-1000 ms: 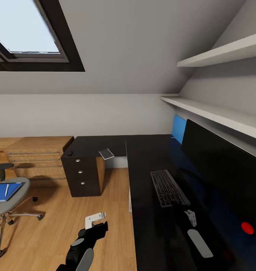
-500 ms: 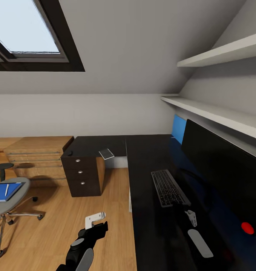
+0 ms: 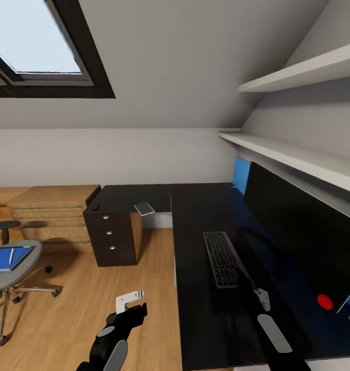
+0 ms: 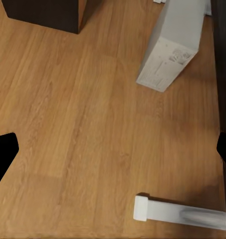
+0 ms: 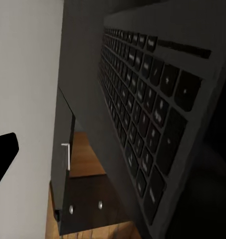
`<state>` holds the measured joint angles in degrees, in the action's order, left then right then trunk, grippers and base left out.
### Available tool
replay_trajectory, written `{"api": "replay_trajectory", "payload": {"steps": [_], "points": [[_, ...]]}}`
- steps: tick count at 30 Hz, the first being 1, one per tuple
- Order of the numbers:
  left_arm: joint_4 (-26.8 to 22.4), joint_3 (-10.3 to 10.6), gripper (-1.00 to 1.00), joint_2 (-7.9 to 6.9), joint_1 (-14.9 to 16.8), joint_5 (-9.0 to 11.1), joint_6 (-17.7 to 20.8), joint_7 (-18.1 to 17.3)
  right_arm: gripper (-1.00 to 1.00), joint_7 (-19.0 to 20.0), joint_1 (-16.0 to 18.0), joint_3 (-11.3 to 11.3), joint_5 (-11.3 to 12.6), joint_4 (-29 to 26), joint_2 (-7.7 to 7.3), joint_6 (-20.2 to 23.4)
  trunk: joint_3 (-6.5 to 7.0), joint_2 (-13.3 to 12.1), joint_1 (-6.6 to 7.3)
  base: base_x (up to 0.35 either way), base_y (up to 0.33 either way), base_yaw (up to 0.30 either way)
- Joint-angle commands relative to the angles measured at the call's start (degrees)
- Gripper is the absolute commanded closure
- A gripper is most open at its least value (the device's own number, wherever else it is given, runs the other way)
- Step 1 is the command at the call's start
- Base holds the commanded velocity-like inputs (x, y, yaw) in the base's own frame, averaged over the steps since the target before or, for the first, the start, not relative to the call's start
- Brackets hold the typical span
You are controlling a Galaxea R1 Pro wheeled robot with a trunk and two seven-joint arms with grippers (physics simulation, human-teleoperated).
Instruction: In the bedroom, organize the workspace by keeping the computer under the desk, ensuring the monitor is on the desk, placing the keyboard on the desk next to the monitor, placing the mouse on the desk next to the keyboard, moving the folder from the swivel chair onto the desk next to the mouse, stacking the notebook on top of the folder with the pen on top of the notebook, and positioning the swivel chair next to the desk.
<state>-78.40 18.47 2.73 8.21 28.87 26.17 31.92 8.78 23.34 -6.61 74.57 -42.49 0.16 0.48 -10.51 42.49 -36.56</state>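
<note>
The black desk carries the wide black monitor with the dark keyboard lying in front of it. My right gripper hovers just past the keyboard's near end and is open. Its wrist view looks closely along the keyboard. The light-grey notebook sits at the desk's inner corner, and the tiny black mouse rests over the drawers. On the swivel chair lies the blue folder with the pen on it. My left gripper hangs open over the floor near the computer.
A black three-drawer unit stands under the desk's far wing, with a light wooden drawer chest beside it. The swivel chair has black armrests. Two white wall shelves run above the monitor. A white desk foot lies on the floor.
The whole picture has shifted a little to the left, so the camera has moved. Both arms and the task's things keep their places.
</note>
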Motion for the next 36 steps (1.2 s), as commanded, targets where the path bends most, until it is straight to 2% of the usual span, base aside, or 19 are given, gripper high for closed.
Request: {"api": "replay_trajectory", "payload": {"steps": [1,8,17,24,30,33,36], "points": [[-0.1,0.1,-1.0,-0.01,0.1,0.5,0.1,0.5,-1.0,0.3,0.0,-0.1,0.6,0.0,0.02,0.0,-0.09,0.1,0.02,-0.297,-0.153,0.0],[-0.1,0.0,-1.0,-0.04,0.1,0.6,0.1,0.5,-1.0,0.3,0.0,0.0,0.6,0.0,0.02,-0.2,-0.09,0.1,0.02,-0.317,-0.101,0.0],[-0.2,-0.2,-1.0,-0.09,0.1,0.6,0.1,0.5,-1.0,0.3,0.0,0.0,0.5,0.1,0.03,-0.3,-0.09,0.1,0.02,-0.325,0.027,0.0],[-0.2,-2.1,-1.0,-0.1,0.1,0.6,0.1,0.4,-1.0,0.4,0.0,0.4,0.4,0.0,0.09,-0.3,-0.09,0.1,0.02,-0.12,0.265,0.0],[-0.2,-2.6,-1.0,-0.1,0.1,0.6,0.1,0.4,-1.0,0.8,0.0,0.7,0.6,-0.2,0.24,0.3,-0.09,0.1,0.02,-0.009,0.326,0.0],[-0.2,-2.6,-1.0,-0.1,0.1,0.5,0.1,0.4,-1.0,1.1,0.0,2.9,0.5,-0.4,0.62,0.3,-0.09,0.1,0.02,0.0,0.331,0.0],[-0.2,-2.6,-1.0,-0.1,0.1,0.5,0.1,0.4,-1.0,1.3,0.0,3.5,0.6,-1.3,0.94,0.3,-0.09,0.1,0.02,0.0,0.331,0.0]]}}
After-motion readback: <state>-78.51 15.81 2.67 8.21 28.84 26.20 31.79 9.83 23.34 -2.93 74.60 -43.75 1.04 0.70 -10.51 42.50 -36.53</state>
